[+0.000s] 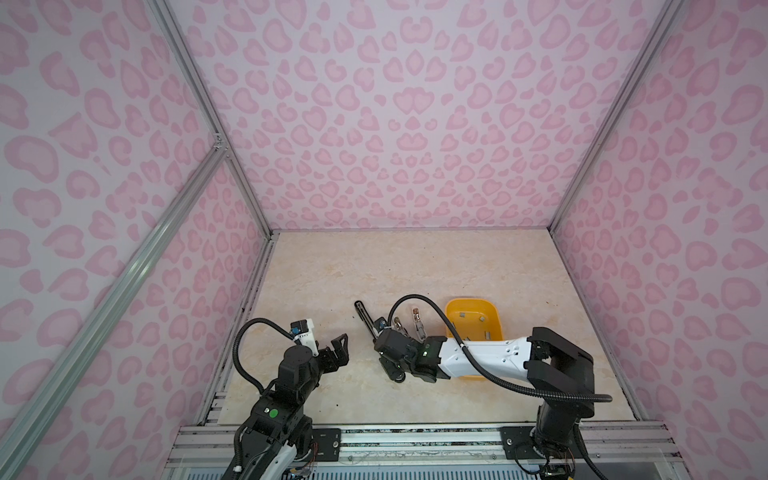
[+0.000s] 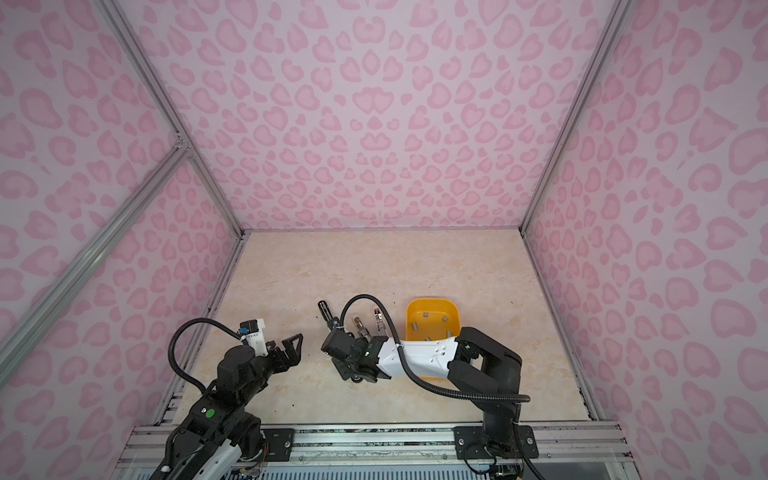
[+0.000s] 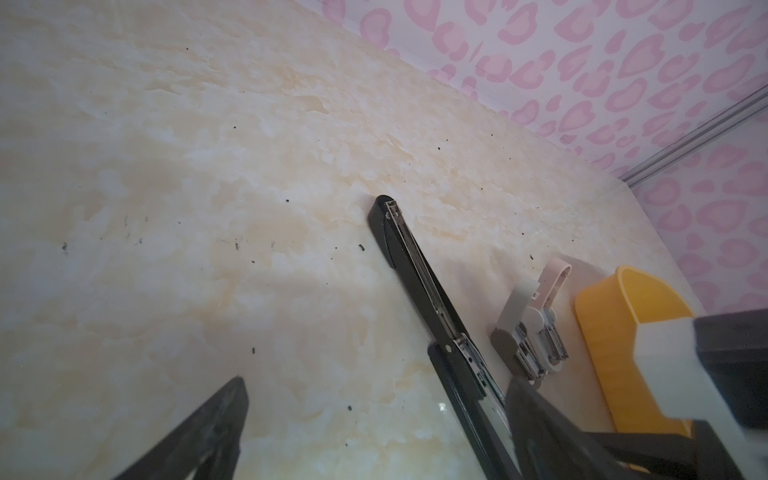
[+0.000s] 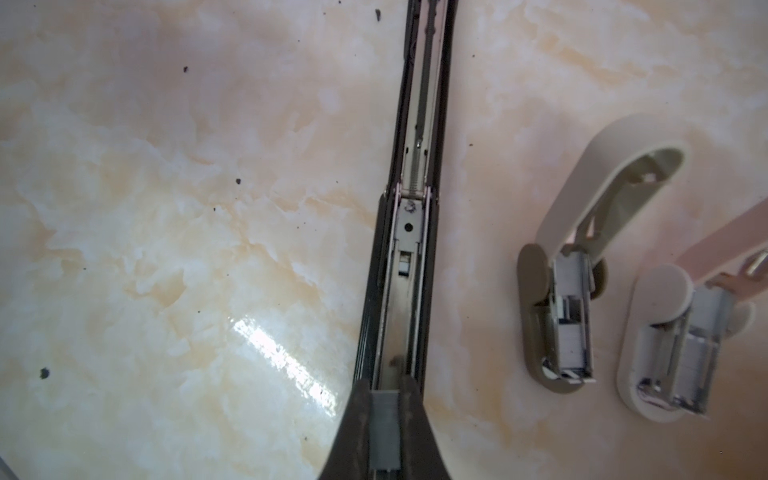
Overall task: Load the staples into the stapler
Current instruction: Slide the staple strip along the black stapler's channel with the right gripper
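The right gripper (image 4: 385, 395) is pinching a short grey staple strip (image 4: 384, 432) between its fingertips, directly over the open black stapler (image 4: 409, 266). That stapler lies flat near the middle of the worktop (image 1: 415, 266), closer to the front edge than the back. It is folded fully open, and its far tip slants toward the back-left corner.

The coming move turns on one relation: the strip's long axis runs in line with the stapler's metal channel. The strip sits at the channel's near end, and the hinge and the opened top arm stretch away from the gripper. From the right wrist view the strip looks centred between the rails, but I cannot tell whether it already rests in the channel or hangs just above it. As I judge it, a slight lowering along that same line is what remains, with any sideways drift likely to catch a rail.

The left gripper (image 1: 334, 353) hangs spread wide and empty near the front-left part of the worktop, well apart from the stapler. The right arm is clearly the nearer one.

More of the staples (image 2: 445, 319) lie loose in the yellow tray (image 1: 471, 300), which sits between the stapler and the right edge. Two small staplers (image 4: 561, 299), also opened, lie just beside the black one on the tray's side.
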